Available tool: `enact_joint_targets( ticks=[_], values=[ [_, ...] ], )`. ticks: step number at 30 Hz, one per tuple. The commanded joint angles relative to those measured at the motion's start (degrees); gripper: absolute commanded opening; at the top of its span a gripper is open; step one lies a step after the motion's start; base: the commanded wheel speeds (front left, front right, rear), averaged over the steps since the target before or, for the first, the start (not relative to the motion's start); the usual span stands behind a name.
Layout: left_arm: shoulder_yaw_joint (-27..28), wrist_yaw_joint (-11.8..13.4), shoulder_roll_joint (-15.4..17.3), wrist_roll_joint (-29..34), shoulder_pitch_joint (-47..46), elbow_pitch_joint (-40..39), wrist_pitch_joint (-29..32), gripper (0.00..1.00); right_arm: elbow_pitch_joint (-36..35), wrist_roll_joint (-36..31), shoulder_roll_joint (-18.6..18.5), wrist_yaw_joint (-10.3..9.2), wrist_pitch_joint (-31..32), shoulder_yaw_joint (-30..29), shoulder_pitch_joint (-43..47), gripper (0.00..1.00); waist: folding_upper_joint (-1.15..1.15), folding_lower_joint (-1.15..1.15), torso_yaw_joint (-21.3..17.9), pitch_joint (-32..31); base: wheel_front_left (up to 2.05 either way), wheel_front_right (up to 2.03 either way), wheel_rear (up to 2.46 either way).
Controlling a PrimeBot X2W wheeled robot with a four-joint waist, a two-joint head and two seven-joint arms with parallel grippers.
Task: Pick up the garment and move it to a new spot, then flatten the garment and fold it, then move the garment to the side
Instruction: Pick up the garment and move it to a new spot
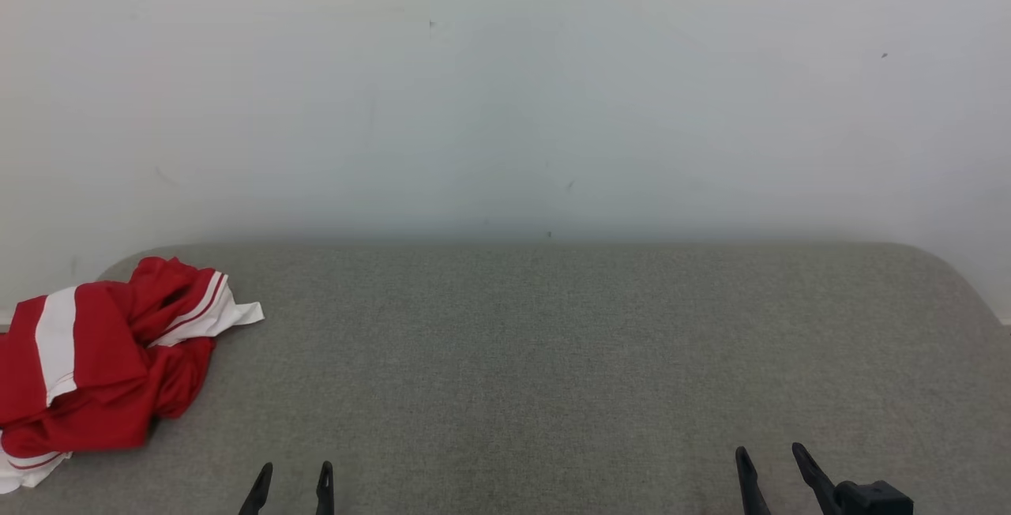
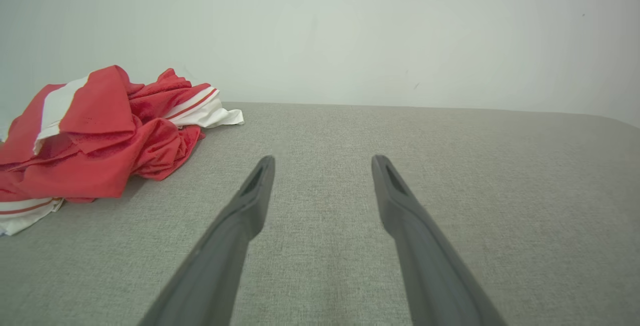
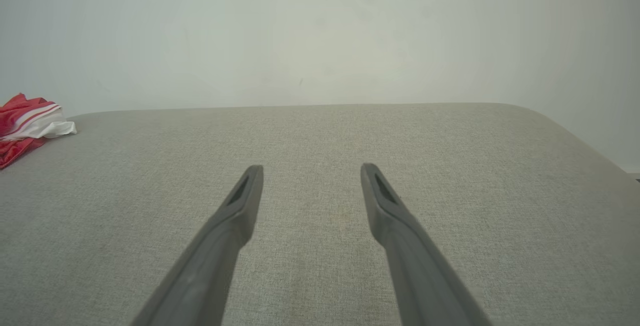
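Note:
A crumpled red garment [image 1: 103, 357] with white stripes lies in a heap at the far left of the grey fabric surface [image 1: 553, 357]. From the left wrist it appears as the garment [image 2: 95, 141] up and to the left of the fingers; from the right wrist a small part of the garment [image 3: 27, 121] peeks in at the left edge. My left gripper [image 1: 294, 469] stands open at the bottom edge, right of the heap and apart from it, with nothing between its fingers. My right gripper [image 1: 770, 452] is open too, low on the right, holding nothing.
A plain pale wall [image 1: 505, 88] rises straight behind the grey surface. The surface has rounded back corners, and its right edge [image 3: 600, 151] curves away well beyond the right gripper. Bare grey fabric stretches from the garment across to the right.

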Motion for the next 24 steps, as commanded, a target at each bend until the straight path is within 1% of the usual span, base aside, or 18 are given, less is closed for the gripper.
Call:
enact_joint_targets(
  ticks=[1, 6, 13, 24],
  values=[
    [0.0, -0.2, 0.3, 0.0, -0.3, 0.2, -0.2, 1.0, 0.1, 0.3, 0.0, -0.12, -0.4, 0.1, 0.5, 1.0, 0.0, 0.0, 0.7, -0.1, 0.0, 0.0, 0.0],
    [-0.1, -0.4, 0.9, -0.1, -0.2, 0.3, -0.2, 1.0, 0.6, 1.3, 0.0, -0.12, -1.1, 0.2, 1.0, 1.0, 0.0, 0.0, 3.7, -0.3, 0.0, 0.0, 0.0],
    [0.3, -0.9, 2.8, -0.6, 0.3, -0.4, 0.2, 1.0, 2.2, 3.3, 0.0, -0.12, -2.5, 1.6, -0.1, 1.0, 0.0, 0.0, 9.7, -0.3, 0.0, 0.0, 0.0],
    [-0.1, 0.0, 4.3, -0.4, -0.1, -2.1, 1.4, 1.0, 4.9, 5.6, 0.0, -0.12, -4.9, 2.8, -1.8, 1.0, 0.0, 0.0, 19.8, 0.9, 0.0, 0.0, 0.0]
  ],
)
